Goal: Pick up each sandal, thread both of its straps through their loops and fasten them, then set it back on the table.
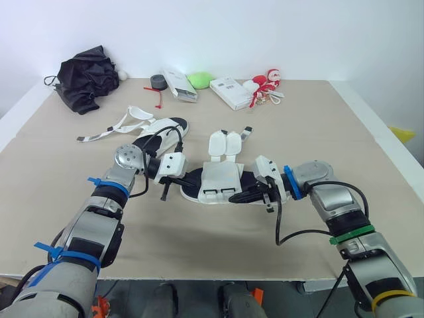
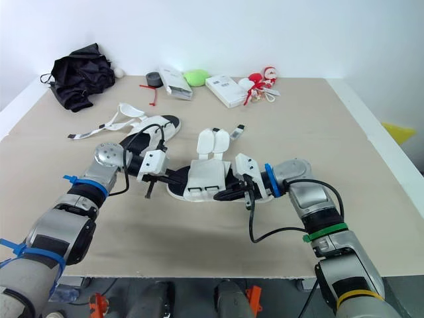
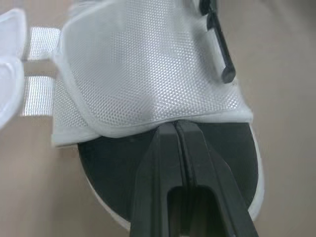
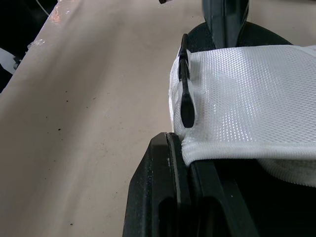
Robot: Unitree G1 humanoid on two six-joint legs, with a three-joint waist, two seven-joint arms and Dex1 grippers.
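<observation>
Centre frame: white sandal (image 1: pixel 222 175) on surface (image 1: pixel 344 146). Left gripper (image 3: pixel 175 129) closed, tips at mesh edge. Right gripper (image 4: pixel 181 147) apparently pinching opposite mesh edge.

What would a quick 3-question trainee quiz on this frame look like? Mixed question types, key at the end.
1. True or false: the near sandal lies between the left gripper and the right gripper.
2. In the left wrist view, the left gripper's fingers are: A) spread wide, B) shut together, C) half open.
3. How many sandals are in view?

Key: 1 true. 2 B. 3 two: the near sandal and the far sandal, which lies behind it with its straps loose.
</observation>
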